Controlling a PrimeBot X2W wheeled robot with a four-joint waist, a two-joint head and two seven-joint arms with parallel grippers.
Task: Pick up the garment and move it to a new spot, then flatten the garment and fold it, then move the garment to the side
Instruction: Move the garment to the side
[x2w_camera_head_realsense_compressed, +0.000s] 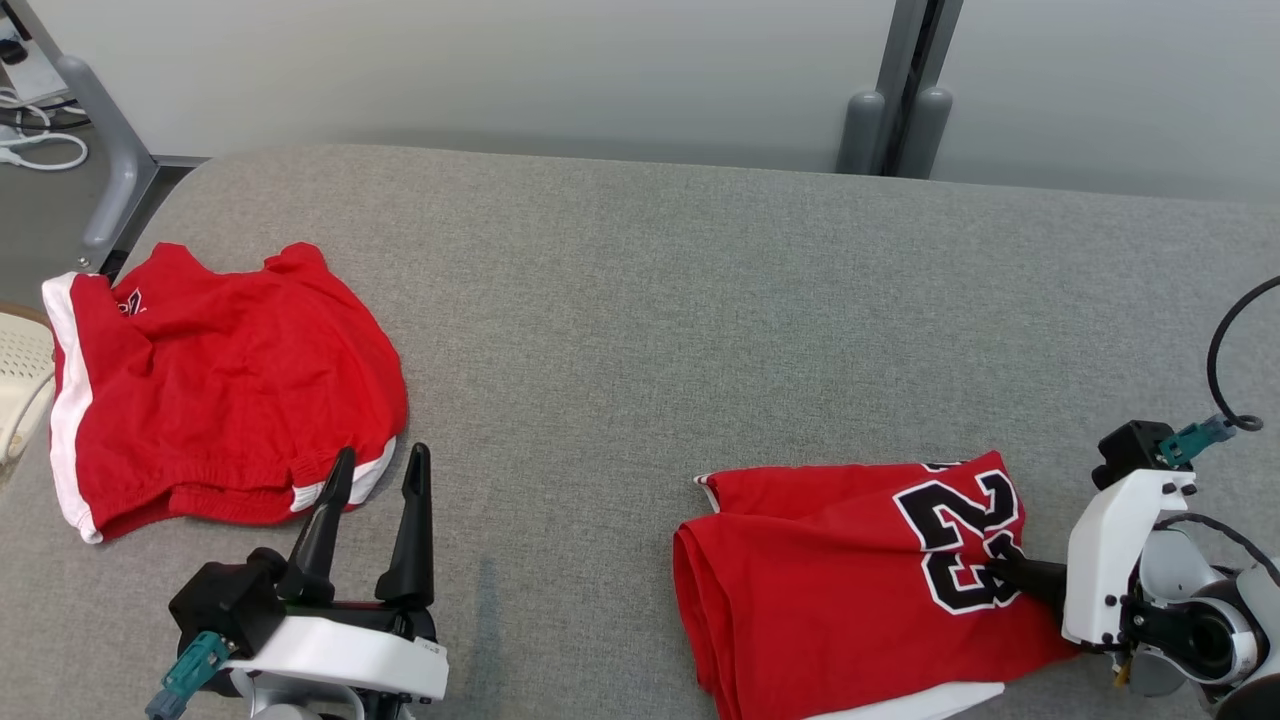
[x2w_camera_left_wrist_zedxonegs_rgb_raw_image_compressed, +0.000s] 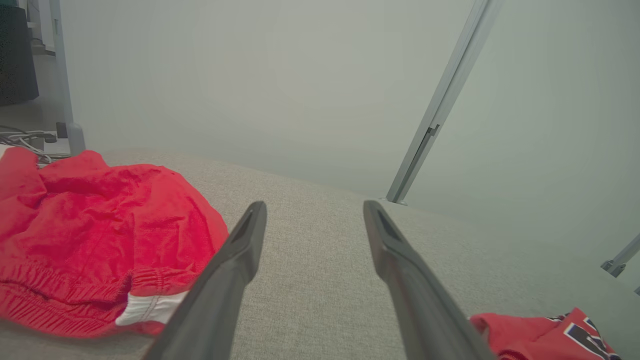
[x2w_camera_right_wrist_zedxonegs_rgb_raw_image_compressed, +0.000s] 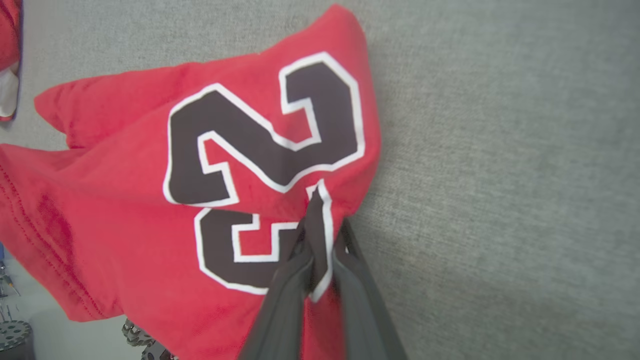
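R gripper (x2w_camera_head_realsense_compressed: 998, 572) (x2w_camera_right_wrist_zedxonegs_rgb_raw_image_compressed: 320, 230) is clenched on the jersey (x2w_camera_head_realsense_compressed: 820, 570). Wrist cam shows both fingers pinched tight on a ridge of fabric right at the lower "3" of the black 23, close to the jersey's edge. Jersey's red w/ white trim, bunched and half-folded, lying on the table (x2w_camera_head_realsense_compressed: 640, 300) at approx 4 o'clock in the head view. The number end is toward 3 o'clock, where the arm comes in. Fabric at the pinch is puckered up a bit. Can't tell if any of the rest is off the surface.

L gripper (x2w_camera_head_realsense_compressed: 382, 455) (x2w_camera_left_wrist_zedxonegs_rgb_raw_image_compressed: 314, 205) sits at 7 o'clock, released, fingers spread wide over bare gray table, tips pointing to 12. One fingertip is right at the hem of the shorts (x2w_camera_head_realsense_compressed: 220, 390), can't tell if it's touching. Shorts are red w/ white side stripes, crumpled, at 9 o'clock near the table's edge, well apart from the jersey w/ bare table btw them.
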